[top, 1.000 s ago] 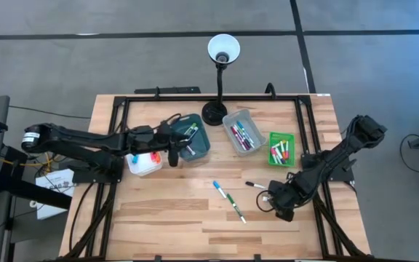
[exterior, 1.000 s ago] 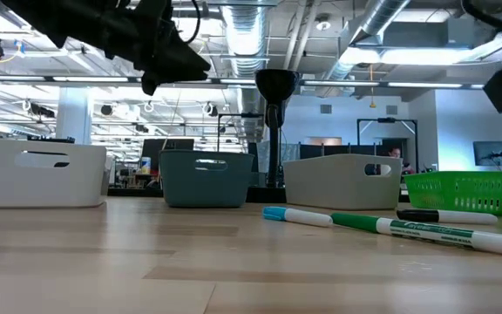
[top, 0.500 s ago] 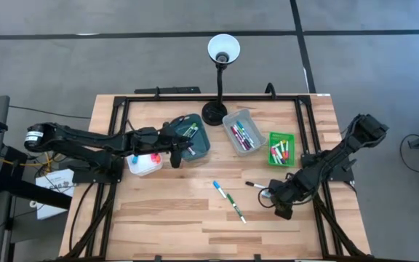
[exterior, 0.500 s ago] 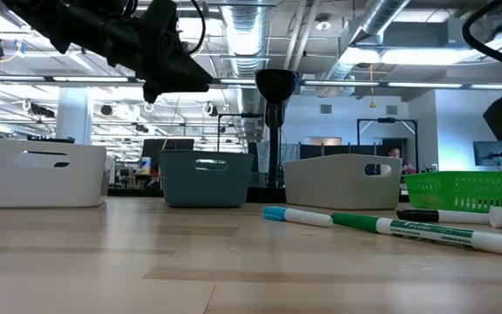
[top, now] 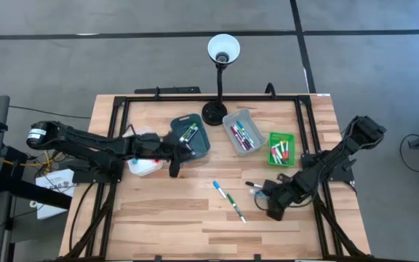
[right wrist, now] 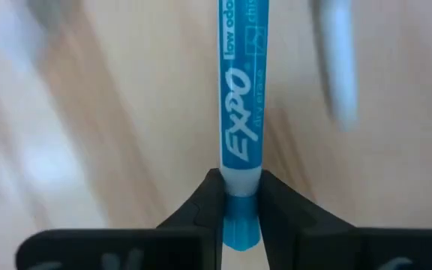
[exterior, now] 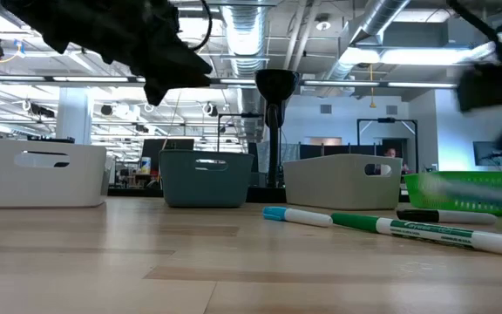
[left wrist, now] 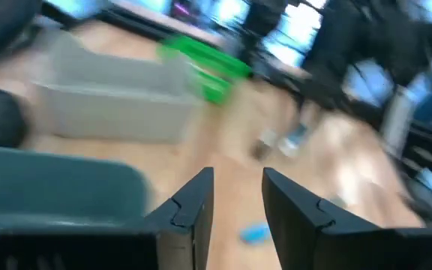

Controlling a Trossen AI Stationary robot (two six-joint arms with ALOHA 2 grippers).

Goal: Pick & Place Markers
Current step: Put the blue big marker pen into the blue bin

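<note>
My right gripper [top: 270, 206] is low over the table's right part, shut on a blue-and-white marker [right wrist: 238, 112]. More markers lie on the wood: a blue-capped one [top: 220, 191], a green one [top: 237, 210] and a black one [top: 254, 185]. My left gripper [top: 173, 166] hangs open above the table, just near of the teal bin [top: 192, 138], with nothing between its fingers [left wrist: 193, 202]. The white bin [top: 143, 164], teal bin, grey bin [top: 241, 131] and green bin [top: 282, 148] hold further markers. My right gripper pinches the marker's blue end [right wrist: 240, 214] between its two fingers [right wrist: 210, 199], which point steeply down. The blue printed barrel runs on past the fingertips over the wood. Whether the marker is clear of the table, I cannot tell.
A black desk lamp [top: 220, 73] stands at the back between the teal and grey bins. A black frame [top: 118, 109] rims the tabletop. Bare wood lies along the near half of the table, left of the loose markers.
My right gripper has sunk toward the table and tipped more steeply downward beside the black marker. My left gripper has drifted a little down and toward the near edge, off the teal bin's near side.
</note>
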